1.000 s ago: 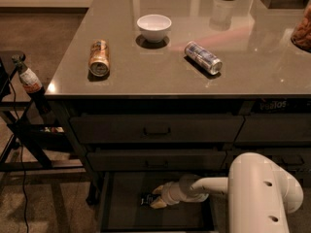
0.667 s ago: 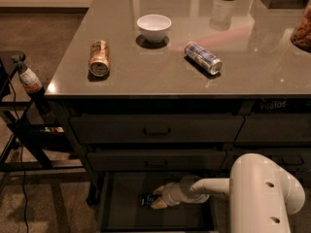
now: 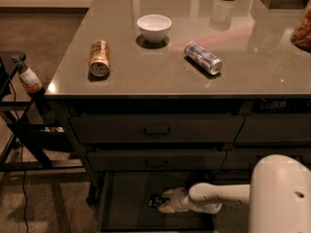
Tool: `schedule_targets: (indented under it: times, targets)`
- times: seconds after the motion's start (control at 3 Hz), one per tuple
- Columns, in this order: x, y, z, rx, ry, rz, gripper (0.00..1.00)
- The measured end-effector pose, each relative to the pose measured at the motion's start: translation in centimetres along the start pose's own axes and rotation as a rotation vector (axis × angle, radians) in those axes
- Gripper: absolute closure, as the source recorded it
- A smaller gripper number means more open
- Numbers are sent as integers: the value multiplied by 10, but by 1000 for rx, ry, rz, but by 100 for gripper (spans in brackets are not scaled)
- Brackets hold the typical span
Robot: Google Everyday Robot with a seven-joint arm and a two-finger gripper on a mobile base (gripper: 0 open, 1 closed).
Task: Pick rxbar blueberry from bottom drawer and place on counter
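Dark rxbar blueberry [image 3: 156, 201] in bottom drawer [image 3: 129, 194], at gripper [image 3: 164, 203]

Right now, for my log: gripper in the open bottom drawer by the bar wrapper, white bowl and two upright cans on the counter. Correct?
No: in the camera view the brown can and the silver-blue can lie on their sides. The white bowl does sit on the counter, and the gripper is in the open bottom drawer by the rxbar blueberry.
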State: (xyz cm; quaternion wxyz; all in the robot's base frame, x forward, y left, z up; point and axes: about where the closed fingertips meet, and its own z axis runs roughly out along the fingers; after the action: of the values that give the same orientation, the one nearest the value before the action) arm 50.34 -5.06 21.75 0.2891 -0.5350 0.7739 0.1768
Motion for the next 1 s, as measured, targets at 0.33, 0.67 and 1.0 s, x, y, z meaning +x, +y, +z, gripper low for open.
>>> schedule_targets:
  times: [0.33,0.67,1.0]
  targets:
    - [4,9,-40,50,35,31,100]
    - [4,9,-40,50,35,31,100]
    - [-6,7,-57,76,41,42,100]
